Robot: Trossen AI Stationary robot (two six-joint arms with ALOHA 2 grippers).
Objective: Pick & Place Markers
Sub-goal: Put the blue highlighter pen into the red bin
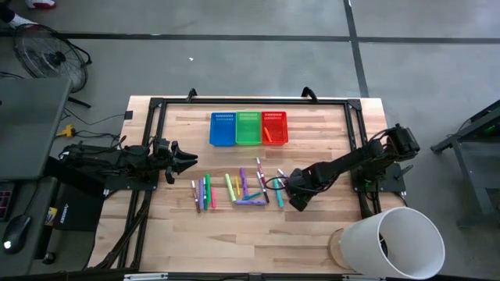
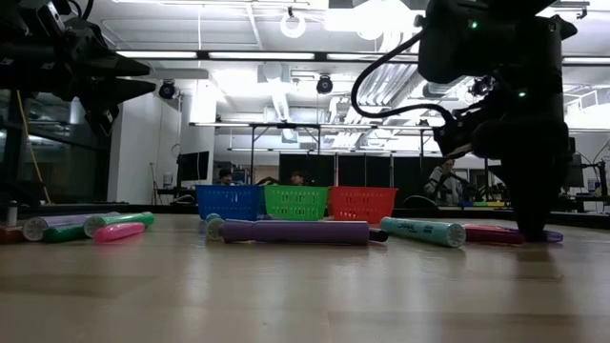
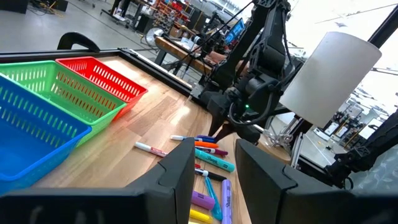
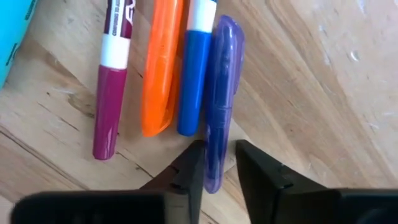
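- Two dark fingers (image 4: 189, 171) of the right gripper (image 4: 214, 168) sit on each side of the purple marker (image 4: 219, 93), right at its lower end.
- That purple marker lies flat on the wooden table (image 4: 323, 93). The fingers are close around it, but it is hard to tell if they pinch it yet.
- Next to it lie a blue-tipped marker (image 4: 194, 81), an orange marker (image 4: 160, 68) and a dark pink marker (image 4: 111, 87), all side by side.
- From above, the right gripper (image 1: 295, 197) is down at the right end of the pile of markers (image 1: 234, 189), which lies in the middle of the table, in front of the baskets.
- At the far edge stand a blue basket (image 1: 222, 129), a green basket (image 1: 248, 129) and a red basket (image 1: 274, 127) in a row. Something orange lies in the red one.
- The left gripper (image 1: 184, 161) waits at the left side of the table, above the wood, with its fingers a little apart and nothing between them. The markers are near it, but it does not touch them.
- A big white tube (image 1: 394, 242) stands at the near right corner.
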